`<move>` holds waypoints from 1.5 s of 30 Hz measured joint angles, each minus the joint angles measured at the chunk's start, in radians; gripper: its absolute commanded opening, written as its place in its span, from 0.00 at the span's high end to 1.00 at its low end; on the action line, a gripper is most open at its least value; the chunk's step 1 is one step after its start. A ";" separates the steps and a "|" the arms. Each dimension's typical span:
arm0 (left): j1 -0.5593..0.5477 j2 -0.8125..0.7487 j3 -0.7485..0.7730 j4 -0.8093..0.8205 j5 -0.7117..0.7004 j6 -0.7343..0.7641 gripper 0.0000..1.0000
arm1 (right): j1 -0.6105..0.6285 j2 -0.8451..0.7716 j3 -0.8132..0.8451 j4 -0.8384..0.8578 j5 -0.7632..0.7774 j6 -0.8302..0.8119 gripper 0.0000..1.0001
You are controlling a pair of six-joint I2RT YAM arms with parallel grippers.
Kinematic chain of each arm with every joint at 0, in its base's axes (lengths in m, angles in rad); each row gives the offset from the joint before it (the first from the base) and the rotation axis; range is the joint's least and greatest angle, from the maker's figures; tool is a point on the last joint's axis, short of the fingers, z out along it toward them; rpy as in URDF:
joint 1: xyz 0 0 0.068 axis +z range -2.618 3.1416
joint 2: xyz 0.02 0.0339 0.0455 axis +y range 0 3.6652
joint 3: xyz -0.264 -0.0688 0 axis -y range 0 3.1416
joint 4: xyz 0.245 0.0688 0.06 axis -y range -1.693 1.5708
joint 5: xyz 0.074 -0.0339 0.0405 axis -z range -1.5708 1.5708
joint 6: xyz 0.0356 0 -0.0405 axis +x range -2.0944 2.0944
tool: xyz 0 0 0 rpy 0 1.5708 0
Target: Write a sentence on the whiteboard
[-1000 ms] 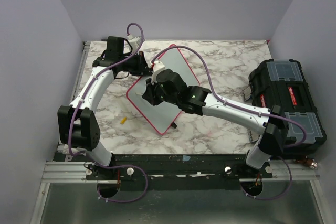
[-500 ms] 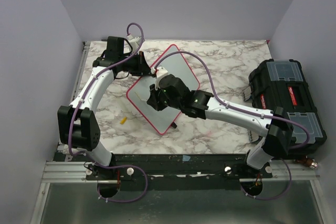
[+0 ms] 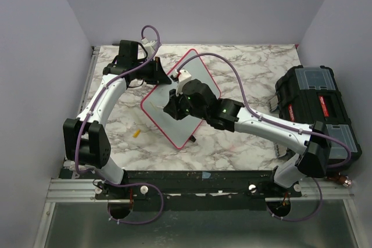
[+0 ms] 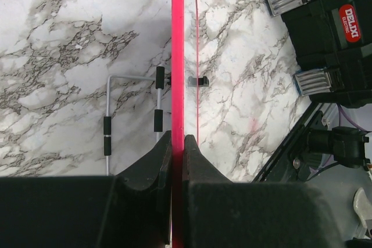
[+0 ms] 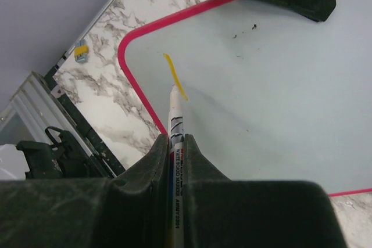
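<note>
The left arm rises from its base at the near left, bends at the elbow and curves along the table's left side. Its gripper meets the far-left edge of the whiteboard. In the left wrist view its jaws are pressed together on the thin red-pink rim, which is seen edge-on between the blunt black fingers. The right arm stretches low and nearly straight from the near right across the marble table, with its wrist bent down over the board's middle. The right gripper pinches a slim white whiteboard marker with printed lettering on its barrel. The marker's tip is just beside a short, slanted yellow stroke close to one rounded corner. The whiteboard sits cornerwise on the left-centre of the table. Its face is glossy and pale, with a few tiny dark specks. One small black clip shows on the near edge. A bent wire stand with black sleeves shows beside the rim. A small yellow piece lies on the veined grey-white marble left of the board. A black moulded toolbox with clear lid compartments and metal latches stands at the far right.
</note>
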 measured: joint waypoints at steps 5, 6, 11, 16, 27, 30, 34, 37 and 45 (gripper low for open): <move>0.000 0.000 0.000 -0.003 -0.002 0.000 1.00 | 0.000 0.002 0.009 0.018 0.000 0.000 0.99; -0.001 0.000 0.000 -0.003 -0.003 0.000 1.00 | 0.000 0.008 0.018 0.018 0.000 0.000 0.99; -0.005 -0.004 0.000 -0.004 -0.007 0.000 1.00 | 0.000 0.041 0.055 0.037 0.000 0.000 0.99; -0.006 -0.004 0.000 -0.004 -0.008 0.000 1.00 | 0.000 0.068 0.079 0.040 0.000 0.000 0.99; -0.006 -0.006 -0.003 -0.003 -0.011 0.000 1.00 | 0.000 0.089 0.092 0.044 0.001 -0.001 0.99; -0.006 -0.006 -0.003 -0.003 -0.012 0.000 1.00 | 0.000 0.090 0.092 0.044 0.004 -0.002 0.99; -0.006 -0.006 -0.003 -0.003 -0.014 0.000 1.00 | 0.000 0.091 0.092 0.044 0.016 -0.002 0.99; -0.006 -0.006 -0.004 -0.003 -0.015 0.000 1.00 | 0.002 0.092 0.092 0.044 0.032 -0.002 0.99; -0.006 -0.006 -0.005 -0.003 -0.019 0.000 1.00 | 0.008 0.095 0.092 0.043 0.092 -0.001 0.99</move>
